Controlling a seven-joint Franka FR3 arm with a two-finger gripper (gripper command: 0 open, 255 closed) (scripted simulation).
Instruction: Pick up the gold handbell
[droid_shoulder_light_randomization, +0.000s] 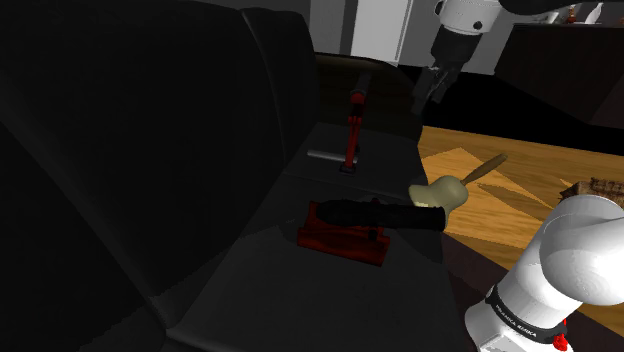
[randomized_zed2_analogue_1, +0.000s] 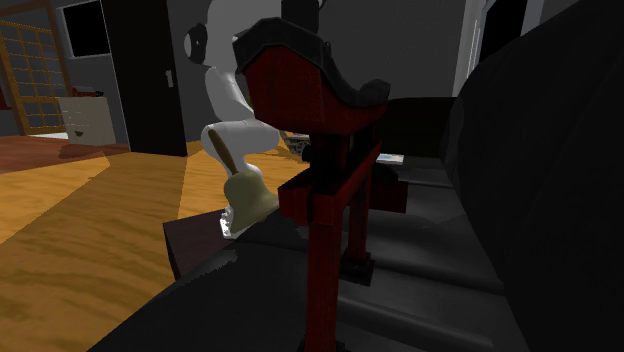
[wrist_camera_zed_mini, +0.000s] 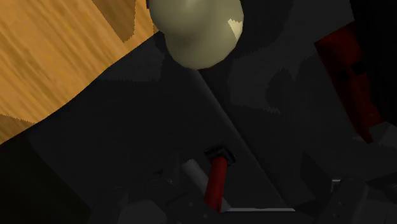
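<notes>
We cannot tell how open our hand is; the pale handbell lies well apart, back toward the arm's base, on the sofa edge.

A pale gold handbell is seen at the edge of a dark seat, with the black gripper higher in the picture and well apart from it.

The bell's brown handle is slanted up toward the shoulder view's right, over a wooden floor. Just beside the bell, toward the view's left, a red-and-black stand is set on the seat, with a black cylinder laid across it. Farther back, a red gate-like model with a black roof is seen on black feet. Dark cushions are spread over the left. A white arm link is seen at the lower right.
</notes>
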